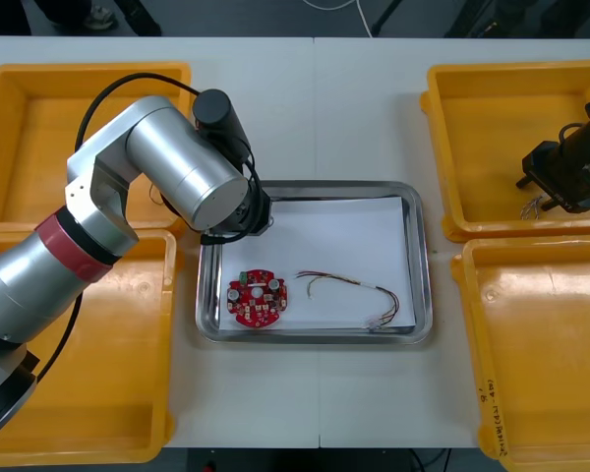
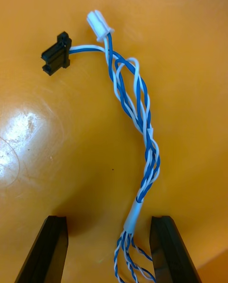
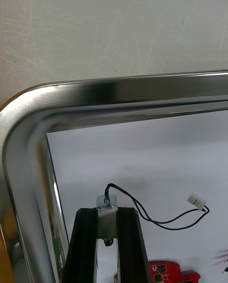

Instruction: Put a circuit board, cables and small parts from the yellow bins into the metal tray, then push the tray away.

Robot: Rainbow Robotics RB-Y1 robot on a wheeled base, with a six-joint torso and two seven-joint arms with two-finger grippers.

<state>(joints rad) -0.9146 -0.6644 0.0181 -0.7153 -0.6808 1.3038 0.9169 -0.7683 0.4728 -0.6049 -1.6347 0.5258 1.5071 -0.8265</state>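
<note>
Left gripper (image 3: 107, 212) is over the far left corner of the metal tray (image 1: 315, 337), just inside the rim. Its fingers are clenched on the small metal piece at one end of the black cable (image 3: 154, 222). The rest of the wire trails out over the white lining to a white plug (image 3: 196, 200). I can't tell whether the wire touches the lining.

Also in the tray, the red circuit board (image 1: 257, 300) lies flat by the near left corner. The red and yellow cable (image 1: 359, 287) lies beside it, running toward the near right corner. The two aren't touching.

On the other side, my right gripper (image 2: 107, 252) is down in the yellow bin (image 1: 501, 138) at the table's (image 1: 315, 108) far right corner. The pincer is released, with the fingers standing wide apart. The twisted blue and white cable (image 2: 142, 136) lies on the bin floor and runs right between them. It passes nearer one finger than the other, and I see no contact with either. Its far end splits to a black connector (image 2: 57, 54) and a white connector (image 2: 99, 24).
</note>
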